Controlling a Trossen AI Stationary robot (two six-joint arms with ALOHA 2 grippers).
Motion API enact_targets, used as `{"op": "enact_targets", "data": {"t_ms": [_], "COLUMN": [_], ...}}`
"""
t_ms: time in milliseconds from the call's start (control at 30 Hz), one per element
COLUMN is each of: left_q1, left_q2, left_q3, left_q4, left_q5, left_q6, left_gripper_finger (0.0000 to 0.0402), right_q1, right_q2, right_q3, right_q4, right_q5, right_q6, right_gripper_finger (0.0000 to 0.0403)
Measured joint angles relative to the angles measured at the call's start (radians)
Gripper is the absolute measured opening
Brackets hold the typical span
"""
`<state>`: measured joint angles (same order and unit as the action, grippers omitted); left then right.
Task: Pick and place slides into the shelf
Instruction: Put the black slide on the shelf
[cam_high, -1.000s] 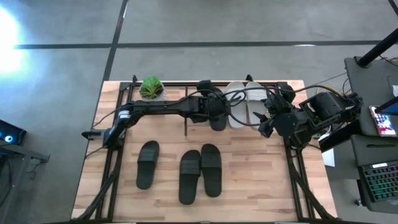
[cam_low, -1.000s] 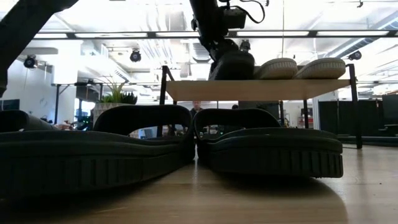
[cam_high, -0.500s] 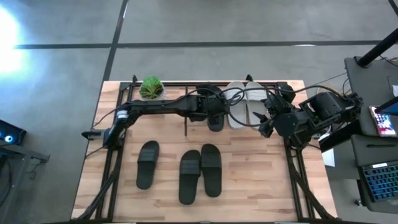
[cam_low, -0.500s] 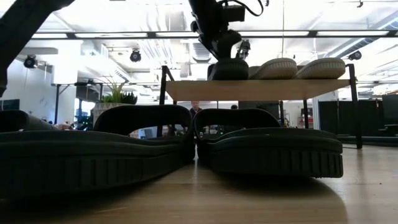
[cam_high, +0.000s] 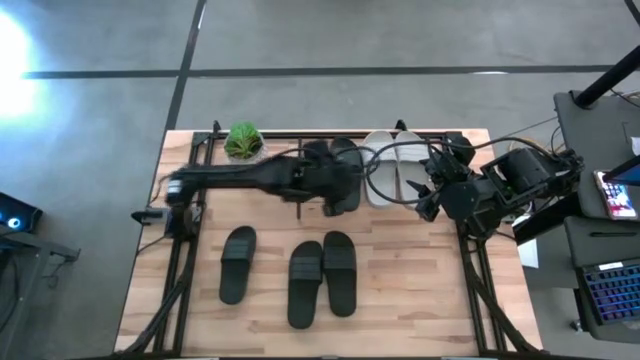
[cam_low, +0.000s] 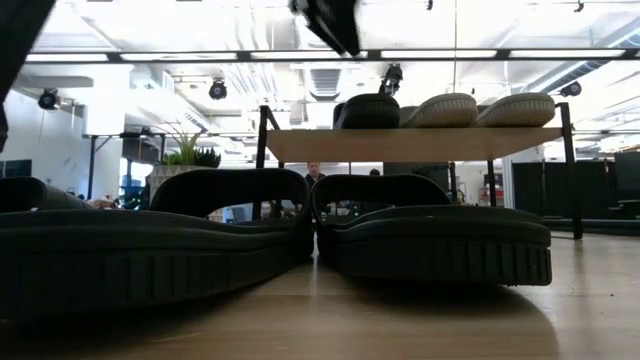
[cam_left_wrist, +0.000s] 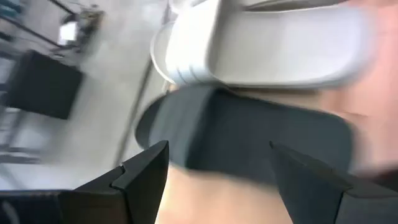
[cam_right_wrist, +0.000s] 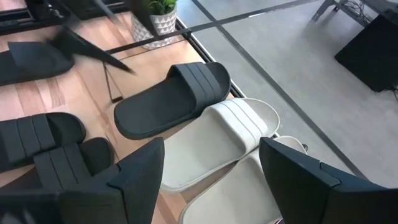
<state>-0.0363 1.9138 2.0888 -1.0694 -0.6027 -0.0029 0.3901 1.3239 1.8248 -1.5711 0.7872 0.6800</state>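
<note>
Black slides: 4 | grey slides: 2 | shelf: 1

One matte black slide and a light grey pair lie on the shelf, whose board is pale wood on thin black frame legs. Both show ribbed stripes across their wide straps. Three more black slides lie on the desk, which is light butcher-block wood in long planks of mixed tan and honey. Their soles, seen level, carry a ridged tread pattern along the edge. A green leafy plant stands in a white pot that seems to bear a criss-cross pattern. Both arms are dark, nearly black. The floor beyond is grey concrete crossed by dark lines.
</note>
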Motion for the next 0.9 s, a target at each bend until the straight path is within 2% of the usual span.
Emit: {"op": "enact_targets", "data": {"t_ms": [233,300,367,567,700,833,900], "left_q1": [-0.152,-0.197,-0.25,-0.481,-0.646,-0.801,-0.865], "left_q2": [-0.231,-0.276,-0.316,-0.393,-0.4,-0.396,-0.374], "left_q3": [-0.04,-0.068,-0.124,-0.418,-0.615,-0.723,-0.761], "left_q4": [-0.329,-0.452,-0.504,-0.502,-0.502,-0.502,-0.485], "left_q5": [0.072,0.079,0.078,0.087,0.067,0.024,0.022], "left_q6": [-0.256,-0.357,-0.45,-0.526,-0.813,-1.116,-1.177], "left_gripper_finger": [0.0258,0.0258,0.0257,0.0257,0.0257,0.0257,0.0257], "right_q1": [0.0,0.0,0.0,0.0,0.0,0.0,0.0], "right_q2": [0.0,0.0,0.0,0.0,0.0,0.0,0.0], "right_q3": [0.0,0.0,0.0,0.0,0.0,0.0,0.0], "right_q4": [0.0,0.0,0.0,0.0,0.0,0.0,0.0], "right_q5": [0.0,0.0,0.0,0.0,0.0,0.0,0.0], "right_q6": [-0.007,-0.012,-0.026,-0.037,-0.037,-0.043,-0.051], "right_gripper_finger": [0.0254,0.0254,0.0254,0.0254,0.0254,0.0254,0.0254]}}
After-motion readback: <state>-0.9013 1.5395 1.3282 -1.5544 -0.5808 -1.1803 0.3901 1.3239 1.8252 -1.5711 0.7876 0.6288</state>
